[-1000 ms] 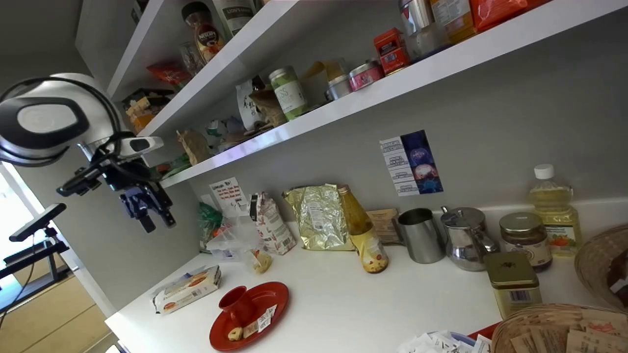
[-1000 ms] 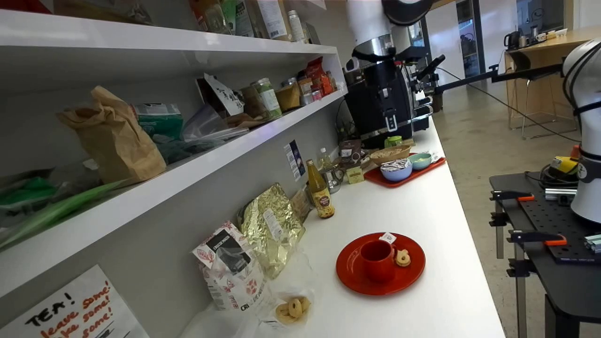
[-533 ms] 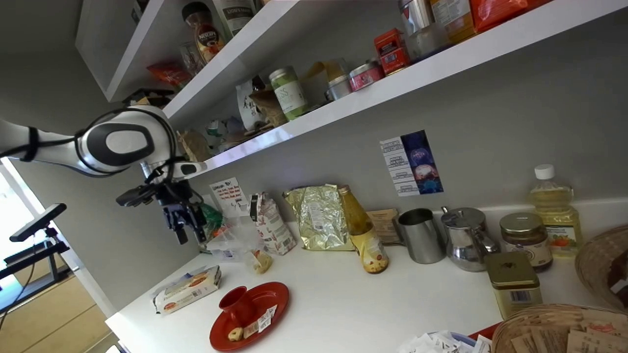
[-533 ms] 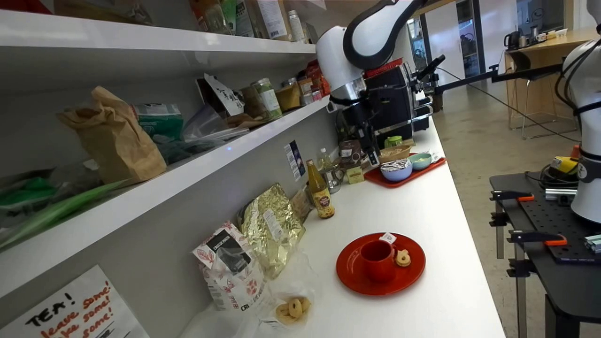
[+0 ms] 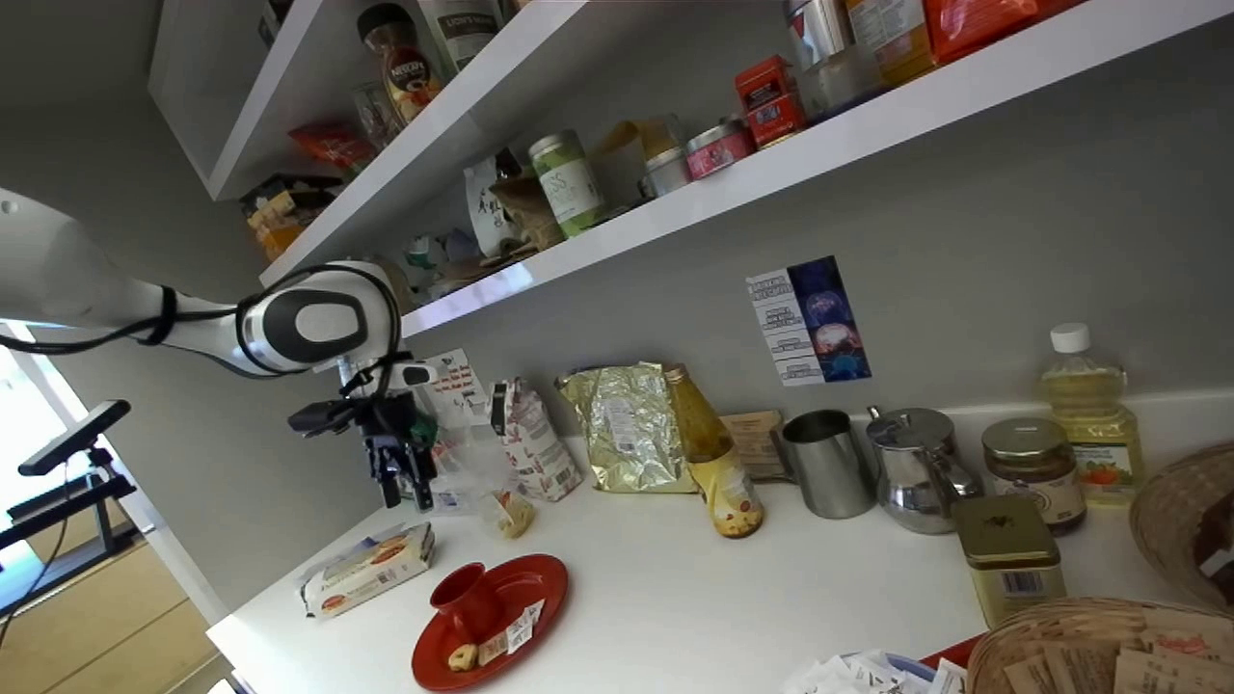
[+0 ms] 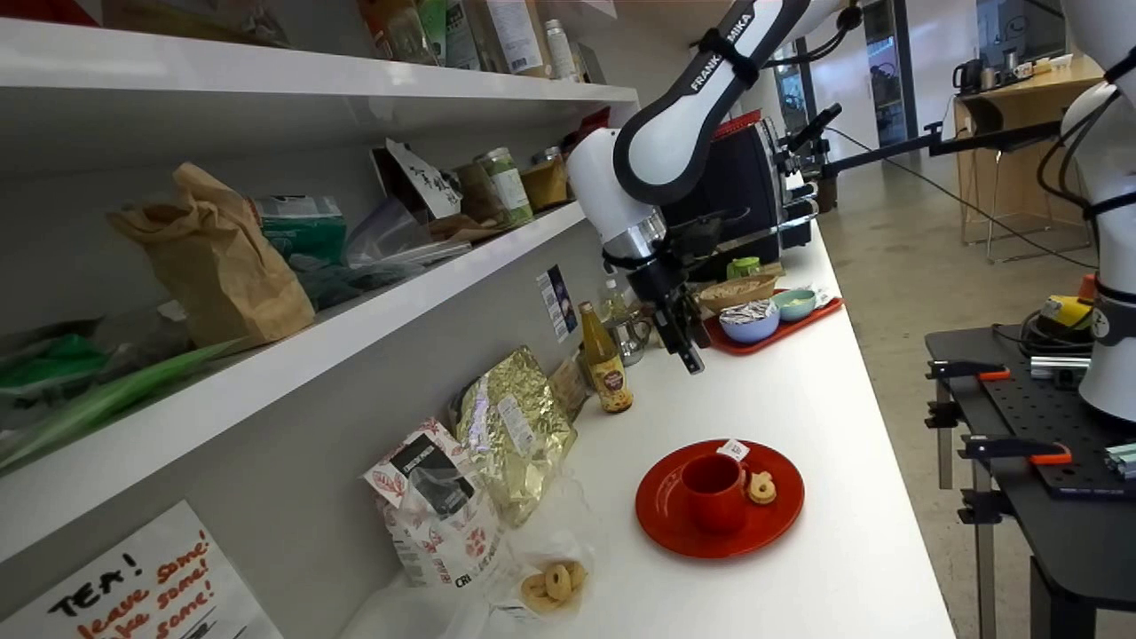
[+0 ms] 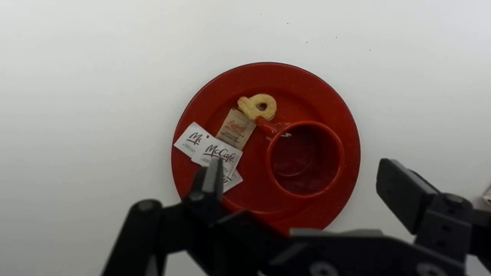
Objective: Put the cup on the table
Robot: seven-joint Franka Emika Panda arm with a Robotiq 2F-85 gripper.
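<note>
The red cup (image 7: 305,161) stands upright on a red plate (image 7: 337,111), its handle beside a ring-shaped biscuit (image 7: 264,105). Several sachets (image 7: 220,153) lie on the plate. The cup also shows in both exterior views (image 5: 470,602) (image 6: 715,501). The plate rests on the white table (image 6: 754,399). My gripper (image 7: 300,176) is open and empty, pointing down above the plate. In the wrist view the cup lies between the fingers but well below them, apart. In the exterior views the gripper (image 5: 409,496) (image 6: 690,359) hangs above the table.
A white shelf (image 6: 355,355) runs along the wall beside my arm. A yellow bottle (image 6: 607,368), a gold foil bag (image 6: 515,435) and a patterned bag (image 6: 435,506) stand against the wall. A red tray (image 6: 816,318) with bowls lies farther along. A biscuit packet (image 5: 366,569) lies near the plate.
My gripper has come down and moved over the table towards the plate and cup, still open. The cup, plate and other things have not moved.
</note>
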